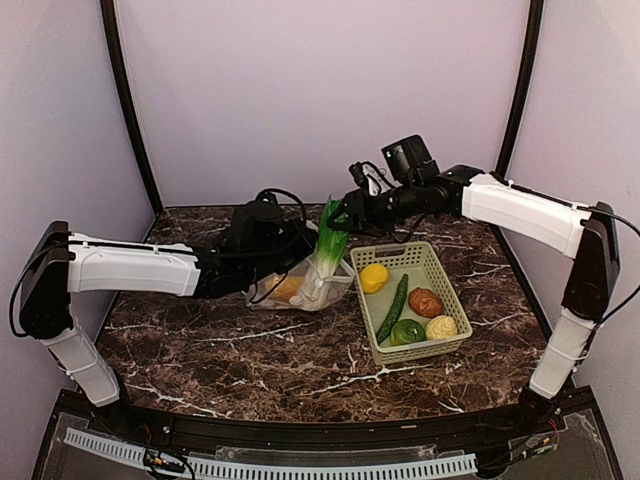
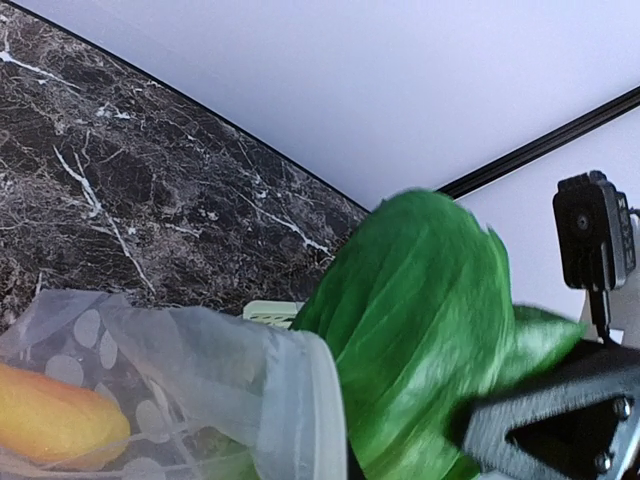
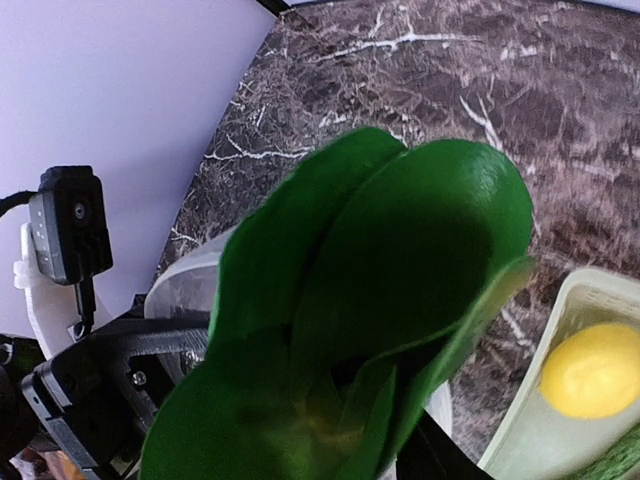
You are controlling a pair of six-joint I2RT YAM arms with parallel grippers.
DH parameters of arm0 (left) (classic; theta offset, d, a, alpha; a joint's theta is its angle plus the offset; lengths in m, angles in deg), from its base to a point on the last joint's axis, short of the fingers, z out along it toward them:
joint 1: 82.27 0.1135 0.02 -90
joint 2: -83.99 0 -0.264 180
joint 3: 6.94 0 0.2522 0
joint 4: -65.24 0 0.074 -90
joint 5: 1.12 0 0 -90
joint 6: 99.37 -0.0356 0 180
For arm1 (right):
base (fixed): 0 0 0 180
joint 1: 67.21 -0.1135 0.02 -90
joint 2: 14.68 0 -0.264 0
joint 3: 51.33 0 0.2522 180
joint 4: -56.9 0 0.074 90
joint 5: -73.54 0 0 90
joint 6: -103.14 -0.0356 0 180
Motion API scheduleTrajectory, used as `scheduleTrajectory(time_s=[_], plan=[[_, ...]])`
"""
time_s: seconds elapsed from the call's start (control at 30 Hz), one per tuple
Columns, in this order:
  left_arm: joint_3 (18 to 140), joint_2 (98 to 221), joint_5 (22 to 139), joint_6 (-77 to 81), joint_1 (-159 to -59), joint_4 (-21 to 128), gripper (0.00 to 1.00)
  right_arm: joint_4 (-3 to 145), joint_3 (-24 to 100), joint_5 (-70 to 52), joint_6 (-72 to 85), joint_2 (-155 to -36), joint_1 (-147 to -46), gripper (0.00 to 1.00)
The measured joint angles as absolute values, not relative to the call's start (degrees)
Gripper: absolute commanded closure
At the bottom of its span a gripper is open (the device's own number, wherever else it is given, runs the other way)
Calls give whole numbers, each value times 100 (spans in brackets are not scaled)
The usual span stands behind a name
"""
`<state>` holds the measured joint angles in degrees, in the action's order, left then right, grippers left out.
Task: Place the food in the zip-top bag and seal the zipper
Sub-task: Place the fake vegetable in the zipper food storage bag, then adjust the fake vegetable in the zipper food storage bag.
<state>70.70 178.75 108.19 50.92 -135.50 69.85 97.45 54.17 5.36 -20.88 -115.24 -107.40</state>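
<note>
From above, a long toy leek [image 1: 328, 250] with a white stalk and green leaves is seen standing nearly upright. Its foot is in the mouth of a clear plastic zip-top bag with white polka dots [image 1: 270, 298], just beside the left fingers [image 1: 264, 276]. Its leaf tips are at the right fingers [image 1: 338, 212]. The left fingers are closed and appear to pinch the bag's edge, though the contact is hidden. How far the right fingers are parted cannot be told.

Well to the right of both, a light green mesh basket [image 1: 420, 349] holds a yellow lemon [image 1: 373, 277] and other produce. The left arm is stretched well above the marble desk [image 1: 200, 340], and the right forearm is held level and reaches inward.

In the left wrist view, the bag's raised rim [image 2: 220, 370] is seen against the leek leaves [image 2: 420, 330], with an orange-yellow piece [image 2: 50, 420] already inside.

In the right wrist view, the leaves [image 3: 400, 280] fill the middle of the frame and the fingers are masked.

The leek could topple out if it is released while this upright. It could also be left leaning across the mouth, which would block the zipper. The thin rim could be pulled from the left fingers by the leek's weight.
</note>
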Motion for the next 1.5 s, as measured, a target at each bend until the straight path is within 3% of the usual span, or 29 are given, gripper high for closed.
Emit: scheduleTrajectory(time_s=[0.1, 0.37, 0.47, 0.6, 0.83, 1.2, 1.5], plan=[[6998, 17869, 10880, 5073, -13550, 7040, 99, 9787, 5122, 875, -1817, -11375, -10733, 26], [6828, 17751, 10968, 4977, -13552, 7162, 99, 9813, 5149, 1948, -558, -10818, -9986, 23], [6819, 17713, 10933, 4931, -13552, 7151, 99, 9867, 5310, 2302, -75, -10822, -9592, 9], [6817, 17685, 10837, 4819, -13552, 7125, 99, 10261, 5758, 2652, 695, -11043, -9573, 2], [6817, 17685, 10666, 4690, -13552, 7097, 99, 11437, 6246, 2862, 2441, -11594, -9979, 1], [6780, 17674, 10646, 4762, -13552, 6817, 99, 12084, 4764, 2097, 3929, -10966, -10668, 1], [6782, 17637, 10642, 4942, -13552, 6389, 99, 11837, 4340, 1236, 4270, -10833, -11210, 2]])
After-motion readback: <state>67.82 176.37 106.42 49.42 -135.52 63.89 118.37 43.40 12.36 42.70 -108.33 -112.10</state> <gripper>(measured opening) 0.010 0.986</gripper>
